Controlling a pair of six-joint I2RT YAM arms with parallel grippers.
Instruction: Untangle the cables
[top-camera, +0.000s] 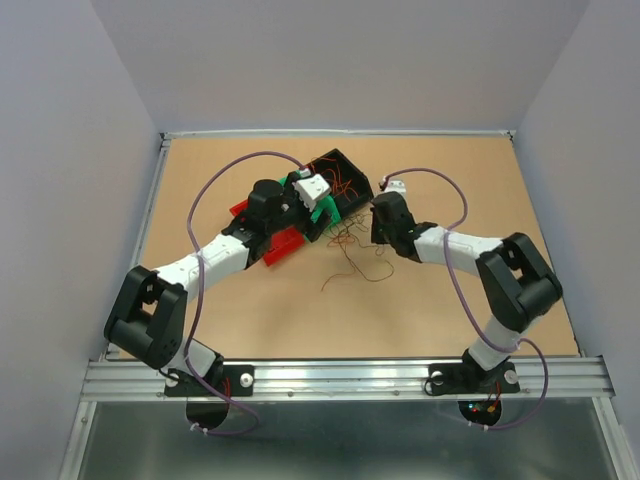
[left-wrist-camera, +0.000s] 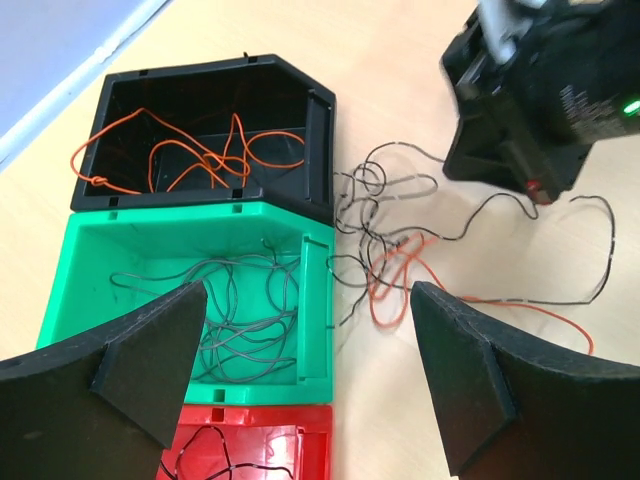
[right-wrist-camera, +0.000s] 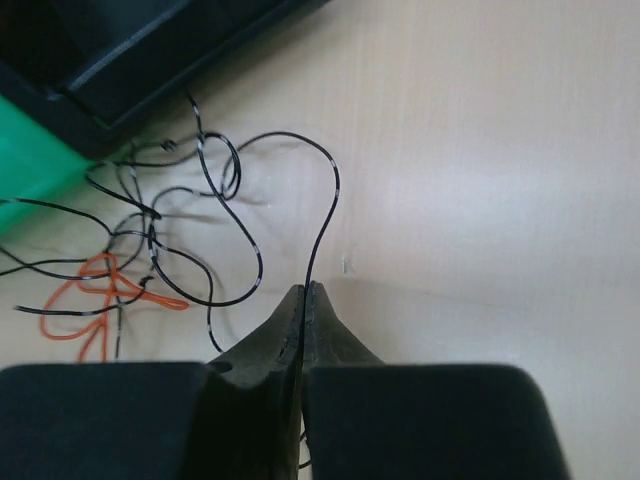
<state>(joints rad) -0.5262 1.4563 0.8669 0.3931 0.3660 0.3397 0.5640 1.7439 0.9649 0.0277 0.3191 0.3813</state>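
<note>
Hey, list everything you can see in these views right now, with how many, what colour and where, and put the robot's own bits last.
black bin: one, black, end of the bin row farthest from the arm bases
green bin: one, green, middle of the row
red bin: one, red, nearest end
orange wires: a few, orange, inside the black bin
dark grey wires: several, inside the green bin
thin black wire: at least one, inside the red bin
loose tangle: several, black and orange, on the table beside the bins
table: one, light wood
purple cables: two, along the arms
left gripper: black, open, above the bins
right gripper: black, shut on a black strand of the tangle
</note>
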